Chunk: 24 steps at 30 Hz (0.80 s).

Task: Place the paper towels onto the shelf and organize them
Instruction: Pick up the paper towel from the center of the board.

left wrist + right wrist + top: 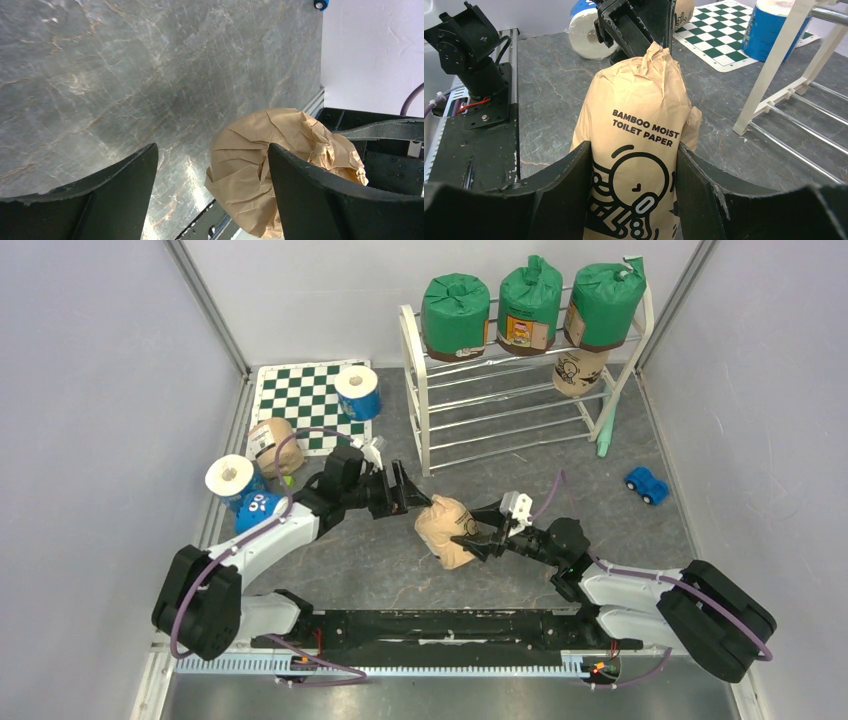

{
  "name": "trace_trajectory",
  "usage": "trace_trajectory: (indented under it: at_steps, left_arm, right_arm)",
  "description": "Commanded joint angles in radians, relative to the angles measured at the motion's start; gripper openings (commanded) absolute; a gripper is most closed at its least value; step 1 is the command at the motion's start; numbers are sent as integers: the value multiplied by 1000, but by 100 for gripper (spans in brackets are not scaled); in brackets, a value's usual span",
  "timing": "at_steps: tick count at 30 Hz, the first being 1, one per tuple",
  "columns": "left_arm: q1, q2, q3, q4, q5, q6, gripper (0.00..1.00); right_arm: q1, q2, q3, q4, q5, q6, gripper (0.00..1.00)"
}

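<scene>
Right gripper [484,541]: clamped on the tan roll [446,530].
Left gripper [414,497]: held wide at its twisted end.
Risk: roll could be dropped if released before being regripped.

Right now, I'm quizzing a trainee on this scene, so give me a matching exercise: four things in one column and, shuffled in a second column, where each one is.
Things:
1. green-wrapped rolls
2. tan roll nearest the arm bases
3. blue toy car
4. blue-wrapped roll nearest the shelf

Places:
A. on the checkered mat
B. gripped between the right gripper's fingers
C. on the table, right of the shelf
D. side by side on the shelf's top tier

Pairs: 1-D, 2-B, 3-C, 4-A.
</scene>
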State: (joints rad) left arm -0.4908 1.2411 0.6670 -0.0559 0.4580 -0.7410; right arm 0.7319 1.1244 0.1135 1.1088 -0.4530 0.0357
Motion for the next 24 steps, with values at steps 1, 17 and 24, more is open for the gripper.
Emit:
trace_trajectory:
  at_steps: [1, 17, 24]
  left_arm:
    - [-16, 33, 50, 52, 135, -56, 85]
    - [-89, 82, 96, 87, 217, -68, 46]
    - [-103, -10, 175, -135, 38, 106, 11]
  right_arm:
    - [7, -5, 9, 83, -10, -27, 49]
    - [22, -2, 47, 6, -24, -96, 52]
    - [26, -53, 121, -232, -15, -161, 71]
